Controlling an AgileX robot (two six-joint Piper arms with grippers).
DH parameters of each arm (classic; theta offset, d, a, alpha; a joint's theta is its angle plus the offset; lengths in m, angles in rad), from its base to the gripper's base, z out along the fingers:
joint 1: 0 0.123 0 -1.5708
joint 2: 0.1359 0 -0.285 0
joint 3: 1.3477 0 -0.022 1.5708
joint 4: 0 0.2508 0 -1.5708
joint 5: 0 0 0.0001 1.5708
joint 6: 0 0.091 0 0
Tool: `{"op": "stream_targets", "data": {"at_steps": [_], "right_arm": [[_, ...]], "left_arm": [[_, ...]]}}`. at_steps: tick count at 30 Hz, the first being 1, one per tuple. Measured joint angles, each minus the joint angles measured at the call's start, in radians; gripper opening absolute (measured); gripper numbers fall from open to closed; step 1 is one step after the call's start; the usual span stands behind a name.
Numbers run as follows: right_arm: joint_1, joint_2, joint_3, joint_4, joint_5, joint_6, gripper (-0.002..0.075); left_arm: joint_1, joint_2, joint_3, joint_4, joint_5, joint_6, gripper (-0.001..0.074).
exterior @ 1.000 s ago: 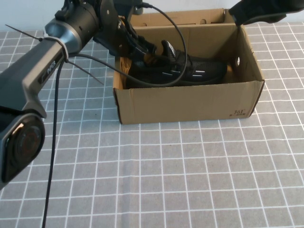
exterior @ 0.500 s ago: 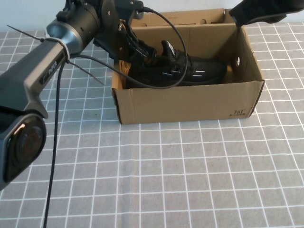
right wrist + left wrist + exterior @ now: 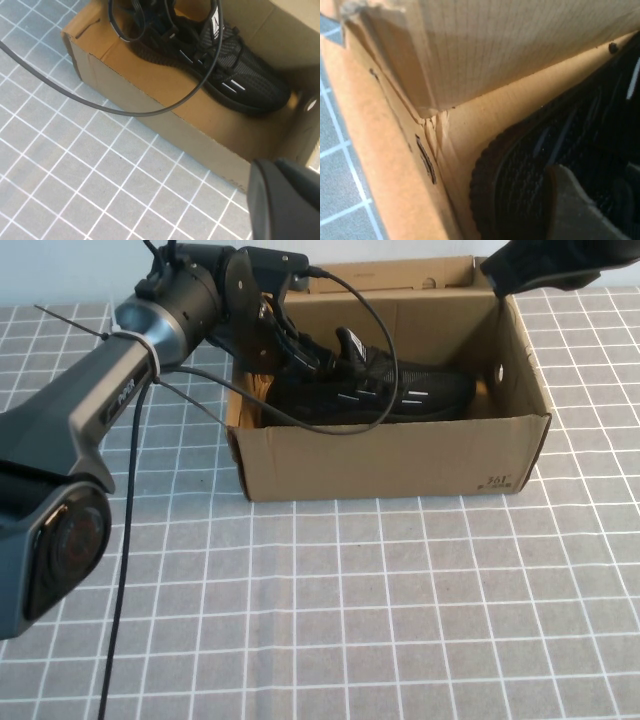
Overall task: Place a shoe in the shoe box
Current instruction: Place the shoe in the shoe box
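Observation:
The black mesh shoe (image 3: pixel 385 390) with white dashes lies on its sole inside the brown cardboard shoe box (image 3: pixel 390 455), toe toward the box's right end. My left gripper (image 3: pixel 303 352) reaches down into the left end of the box and is just closing on the shoe's heel collar. In the left wrist view a grey finger (image 3: pixel 570 210) presses against the shoe's dark heel (image 3: pixel 520 170) near the box's inner corner (image 3: pixel 432 120). My right gripper (image 3: pixel 540 265) hovers shut above the box's far right corner, holding nothing. It shows as a dark shape (image 3: pixel 290 200) above the box's back right corner.
The box stands on a grey cloth with a white grid (image 3: pixel 350 620). A black cable (image 3: pixel 385 350) from the left arm loops over the box and shoe. The box's back flap (image 3: pixel 400 275) stands up behind.
My left arm has come down a little farther into the box. The box's left end has slid slightly left, and the shoe sits about where it was.

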State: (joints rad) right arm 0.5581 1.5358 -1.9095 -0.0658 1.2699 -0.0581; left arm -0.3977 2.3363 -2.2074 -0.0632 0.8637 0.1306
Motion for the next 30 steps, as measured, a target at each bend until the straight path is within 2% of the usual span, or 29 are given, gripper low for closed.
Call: {"op": "stream_targets", "data": {"at_steps": [3,6,9,23,30], "right_arm": [[0.000,0.000,0.000,0.002,0.000,0.000,-0.0016],[0.000,0.000,0.000,0.002,0.000,0.000,-0.0016],[0.000,0.000,0.000,0.002,0.000,0.000,-0.0016],[0.000,0.000,0.000,0.004,0.000,0.000,-0.0016],[0.000,0.000,0.000,0.004,0.000,0.000,-0.0016]], "left_arm": [[0.000,0.000,0.000,0.000,-0.005,0.000,0.0156],[0.000,0.004,0.000,0.006,-0.025,0.000,0.0058],[0.000,0.008,0.000,0.008,-0.061,0.018,0.0018],[-0.021,0.015,0.002,-0.046,-0.192,0.269,0.0009],[-0.027,0.015,0.002,-0.054,-0.238,0.323,0.0008]]}}
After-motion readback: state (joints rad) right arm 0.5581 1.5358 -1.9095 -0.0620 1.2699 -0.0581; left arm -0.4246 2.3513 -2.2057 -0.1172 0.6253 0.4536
